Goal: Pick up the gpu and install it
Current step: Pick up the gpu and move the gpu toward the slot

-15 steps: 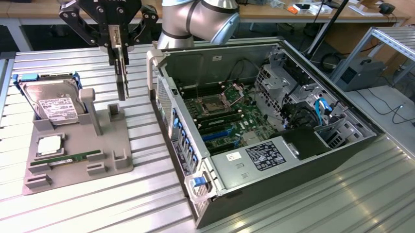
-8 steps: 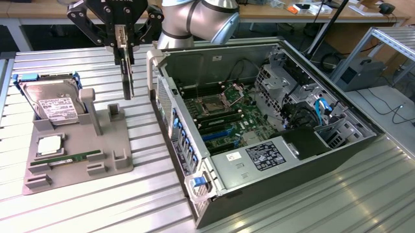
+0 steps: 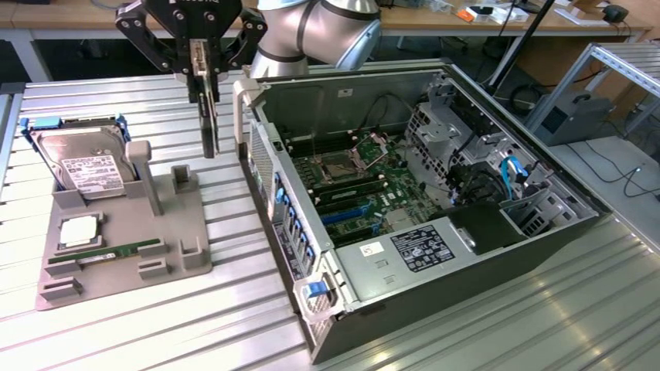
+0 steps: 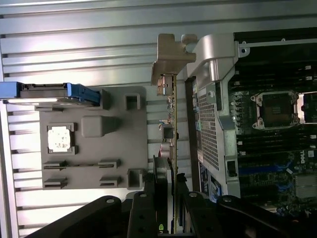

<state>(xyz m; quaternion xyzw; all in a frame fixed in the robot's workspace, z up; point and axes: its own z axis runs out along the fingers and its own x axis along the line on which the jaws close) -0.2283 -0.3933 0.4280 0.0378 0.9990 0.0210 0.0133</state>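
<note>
In the exterior view, one gripper (image 3: 204,63) was clamped on the top edge of the single gpu (image 3: 210,116). The card hung upright and edge-on in the air, above the gap between the grey holder (image 3: 154,259) and the one open computer case (image 3: 341,340). The card's faces were hard to make out from this angle, and the arm (image 3: 320,27) was cut off at the top of the picture. The holder carried one hard drive (image 3: 88,164) leaning in its cradle, one processor chip (image 3: 79,232) and one narrow green memory stick (image 3: 108,253). All of it sat on the ribbed metal desk (image 3: 154,332).

In the wrist view, the gpu (image 4: 174,124) showed as a thin edge running away from the gripper (image 4: 171,181), whose fingers closed on it from both sides. The card's silver bracket (image 4: 171,54) was at the far end. The card lay between the holder (image 4: 94,158) and the case wall (image 4: 213,99), touching neither. The hard drive (image 4: 49,92) appeared edge-on, and the processor chip (image 4: 60,138) lay flat. The case interior was partly cut off.
</note>
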